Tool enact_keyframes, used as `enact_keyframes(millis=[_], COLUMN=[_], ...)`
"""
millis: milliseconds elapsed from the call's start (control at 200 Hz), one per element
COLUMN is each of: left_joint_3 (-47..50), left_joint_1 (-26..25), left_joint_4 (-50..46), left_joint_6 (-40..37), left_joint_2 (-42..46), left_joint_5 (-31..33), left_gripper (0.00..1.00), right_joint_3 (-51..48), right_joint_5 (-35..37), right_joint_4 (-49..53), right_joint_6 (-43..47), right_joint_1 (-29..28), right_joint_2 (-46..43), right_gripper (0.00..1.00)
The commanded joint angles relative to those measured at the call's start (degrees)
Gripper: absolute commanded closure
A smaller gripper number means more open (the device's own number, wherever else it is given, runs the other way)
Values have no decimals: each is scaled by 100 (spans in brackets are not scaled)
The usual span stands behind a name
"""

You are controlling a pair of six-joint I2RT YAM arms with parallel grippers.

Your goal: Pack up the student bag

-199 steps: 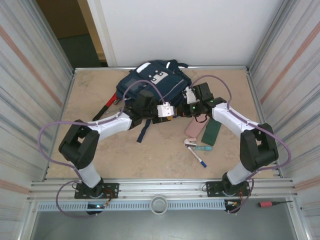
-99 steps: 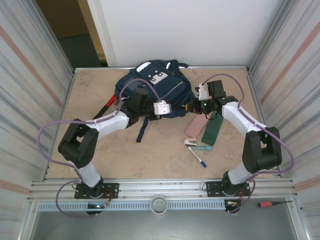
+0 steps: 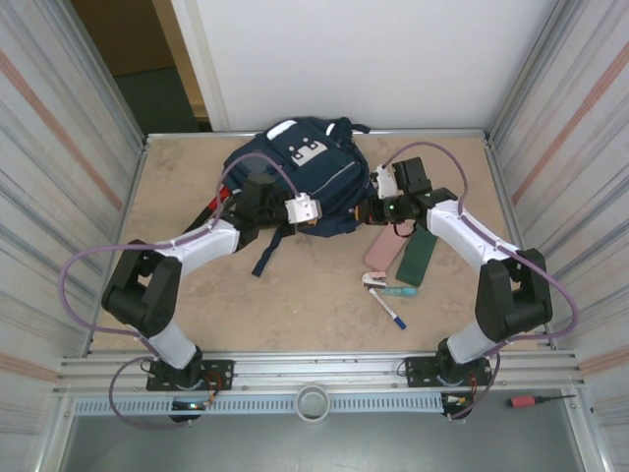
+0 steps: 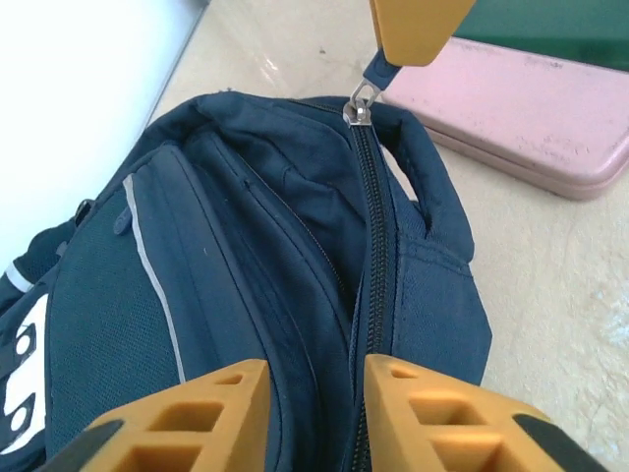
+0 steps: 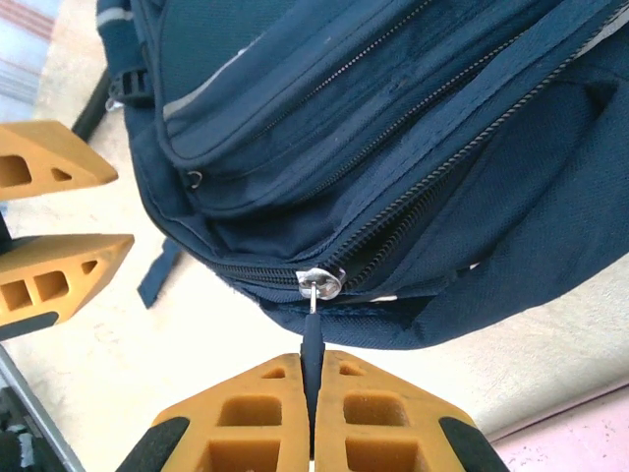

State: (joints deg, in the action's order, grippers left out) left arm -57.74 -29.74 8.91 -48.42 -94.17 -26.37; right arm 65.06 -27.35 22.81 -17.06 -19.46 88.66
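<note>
From above, the student bag point(image 3: 295, 167) lies front panel up at the far middle of the bench point(image 3: 197, 295). Its long axis runs roughly left to right, and one strap point(image 3: 265, 254) trails toward the arm bases. The left claw point(image 3: 322, 220) and right claw point(image 3: 371, 210) face each other at its near right corner.

On the left wrist camera, the left claw's fingers point(image 4: 197, 418) stand apart, gripping nothing, either side of the bag's main zip point(image 4: 371, 246), which runs straight away from them.

On the right wrist camera, the right claw is clamped on the zip pull point(image 5: 313, 339), with the bag just beyond its tips.
</note>
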Motion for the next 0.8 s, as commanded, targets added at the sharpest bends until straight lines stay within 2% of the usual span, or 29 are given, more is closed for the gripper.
enact_keyframes(millis=[0,165,346,556,686,797], left_joint_3=[-282,-577,-907,-1078,-1131,-944], left_joint_1=[-256,-563,-639,-556,-439,-342], left_joint_4=[-384,-544,-729,-951,-1077,-844], left_joint_6=[27,-44,-42,-132,-123,-120], left_joint_2=[59,-317,-691,-835,-746,-482], left_joint_5=[101,209,237,388,315,94], left_gripper=[59,52,54,77,100,100], right_joint_3=[226,232,126,-34,-132,-120], right_joint_5=[-114,-154,-235,-137,150,1053], right_joint_4=[71,-34,-193,-222,-196,19], right_joint_6=[108,-5,-155,-183,-210,-218], right_joint_1=[-251,-451,-519,-389,-261,-169], right_joint_2=[-142,-171,-332,-527,-606,-581], right_gripper=[100,100,100,100,100,100])
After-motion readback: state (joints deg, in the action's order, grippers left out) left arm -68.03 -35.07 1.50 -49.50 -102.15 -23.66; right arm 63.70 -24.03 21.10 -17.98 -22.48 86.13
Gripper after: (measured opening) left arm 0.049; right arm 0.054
